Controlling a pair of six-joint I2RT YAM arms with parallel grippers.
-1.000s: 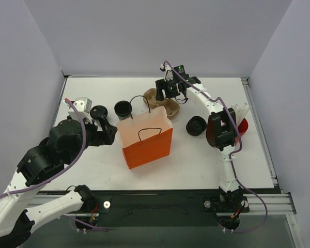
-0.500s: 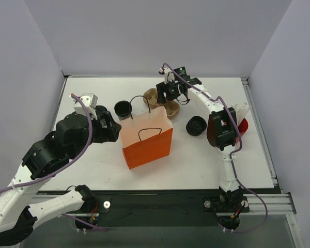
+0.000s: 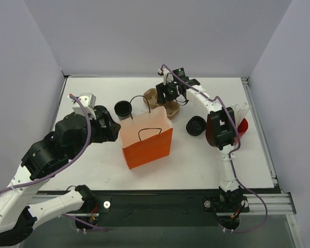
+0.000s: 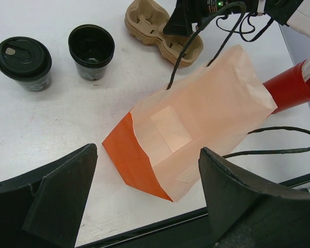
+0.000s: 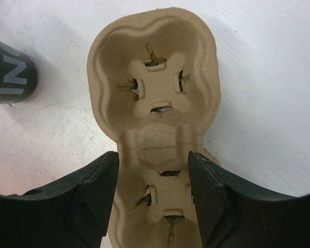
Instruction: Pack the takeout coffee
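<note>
Orange paper bag (image 3: pixel 147 144) stands upright mid-bench, mouth open upward, likely so the load can go in from above. Left gripper (image 4: pixel 149 152) hovers just beside the bag's left side, jaws released wide and holding nothing, probably set to steady it. Right gripper (image 5: pixel 152 160) is over the pulp two-cup carrier (image 5: pixel 155 103) behind the bag, jaws either side of its narrow waist. Can't tell if they pinch it yet, but the waist looks like the easiest hold. Stack of loose black lids (image 3: pixel 196 125) sits right of the bag. Lidless black cup (image 4: pixel 91 49) is behind-left of the bag. Takeout coffee (image 4: pixel 23 59), lid on, stands upright just left of that cup, untouched, not packed. Bench (image 3: pixel 196 160) is flat matte white, with plain pale walls on three sides.
</note>
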